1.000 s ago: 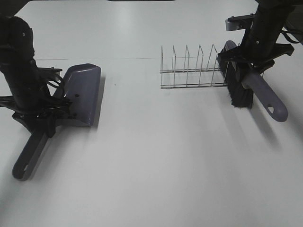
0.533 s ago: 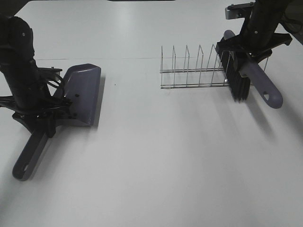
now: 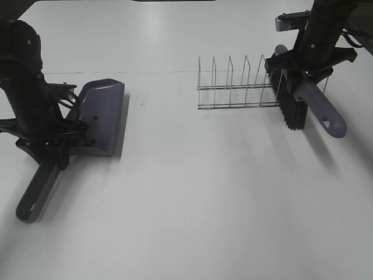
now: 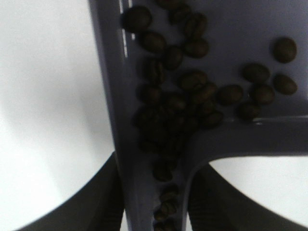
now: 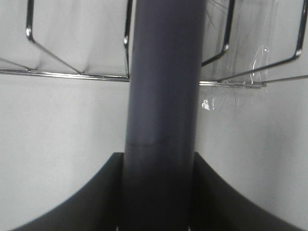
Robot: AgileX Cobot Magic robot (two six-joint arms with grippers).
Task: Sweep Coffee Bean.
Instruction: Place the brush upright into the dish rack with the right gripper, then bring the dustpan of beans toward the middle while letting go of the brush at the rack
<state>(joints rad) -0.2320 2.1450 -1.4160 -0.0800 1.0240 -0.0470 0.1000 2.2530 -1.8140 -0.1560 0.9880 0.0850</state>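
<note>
My left gripper (image 3: 57, 142) is shut on the handle of the purple dustpan (image 3: 102, 114), which rests on the table at the left. In the left wrist view the gripper (image 4: 155, 197) clamps the dustpan (image 4: 110, 96), and several coffee beans (image 4: 179, 111) lie piled inside it near the handle. My right gripper (image 3: 304, 65) is shut on the purple brush (image 3: 322, 114), holding it with its black bristles (image 3: 294, 113) down at the right end of the wire rack (image 3: 236, 88). The right wrist view shows the brush handle (image 5: 163, 86) between my fingers (image 5: 91, 202).
The wire rack (image 5: 72, 72) stands at the back right, just behind and beside the brush. A tiny dark speck (image 3: 141, 105) lies on the white table (image 3: 198, 192) right of the dustpan.
The right arm has drawn the brush a little back and up, closer to the rack's end. The left arm and dustpan have not moved.
</note>
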